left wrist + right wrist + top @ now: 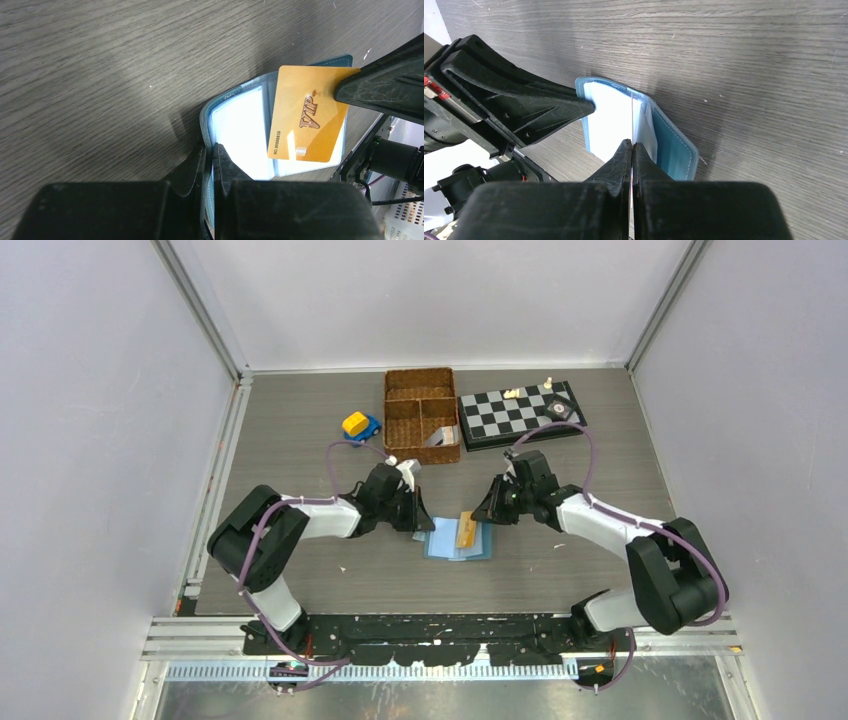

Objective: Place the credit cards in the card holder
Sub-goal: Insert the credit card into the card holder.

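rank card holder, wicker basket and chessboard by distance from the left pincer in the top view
1. card holder, gripped at its left edge by the left pincer.
2. wicker basket, straight behind the pincer.
3. chessboard, at the back, off to the right.

2 black-and-white arms, looping purple cables, scuffed black jaws.

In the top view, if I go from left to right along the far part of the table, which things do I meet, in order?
yellow and blue toy car → brown wicker basket → chessboard
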Controlling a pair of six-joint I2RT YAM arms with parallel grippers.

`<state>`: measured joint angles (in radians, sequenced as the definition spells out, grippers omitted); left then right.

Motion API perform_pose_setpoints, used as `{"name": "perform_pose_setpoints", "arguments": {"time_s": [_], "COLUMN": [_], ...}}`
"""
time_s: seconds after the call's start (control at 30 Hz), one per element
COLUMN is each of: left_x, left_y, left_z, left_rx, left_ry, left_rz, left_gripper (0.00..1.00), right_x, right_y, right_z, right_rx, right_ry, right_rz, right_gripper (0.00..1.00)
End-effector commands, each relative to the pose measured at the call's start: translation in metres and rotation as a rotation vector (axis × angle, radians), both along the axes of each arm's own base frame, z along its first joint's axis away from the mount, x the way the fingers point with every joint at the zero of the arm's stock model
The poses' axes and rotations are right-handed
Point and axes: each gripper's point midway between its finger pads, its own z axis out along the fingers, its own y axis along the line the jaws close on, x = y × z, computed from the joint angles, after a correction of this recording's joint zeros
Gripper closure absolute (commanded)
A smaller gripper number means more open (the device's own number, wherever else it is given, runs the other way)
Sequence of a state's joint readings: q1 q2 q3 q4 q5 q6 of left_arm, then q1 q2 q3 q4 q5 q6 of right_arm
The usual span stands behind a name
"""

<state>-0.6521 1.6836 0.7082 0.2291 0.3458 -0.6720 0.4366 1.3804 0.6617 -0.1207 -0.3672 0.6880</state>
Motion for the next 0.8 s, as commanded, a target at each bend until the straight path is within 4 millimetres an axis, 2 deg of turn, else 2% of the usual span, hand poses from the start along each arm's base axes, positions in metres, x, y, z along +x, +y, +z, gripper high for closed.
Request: {"name": "perform_pose_setpoints", "arguments": {"time_s": [0.0, 0.43, 0.57, 0.77], "left_x": [0.0, 0.0, 0.0, 0.002], "left_y": [0.006, 0.007, 0.009, 0.014], "left_z": [-0.012, -0.012, -0.012, -0.015], "left_rx": [0.048, 0.055, 0.063, 0.094], "left_ry": [0.008, 0.004, 0.001, 0.011], "left_rz": [-0.016, -0.021, -0.02, 0.0], "left_gripper": [1.0, 1.0, 1.0, 1.0], "right_x": [0.006, -0.004, -0.007, -0.008], "right_y": [0.004, 0.001, 0.006, 0.011], "right_z": [-0.003, -0.034, -0.038, -0.031], "right_rx": [0.021, -0.001, 0.04, 0.095], "right_ry": [-0.007, 0.121, 0.146, 0.1], "right_rz": [-0.007, -0.049, -0.053, -0.034], "right_gripper": [1.0, 1.0, 0.99, 1.0]}}
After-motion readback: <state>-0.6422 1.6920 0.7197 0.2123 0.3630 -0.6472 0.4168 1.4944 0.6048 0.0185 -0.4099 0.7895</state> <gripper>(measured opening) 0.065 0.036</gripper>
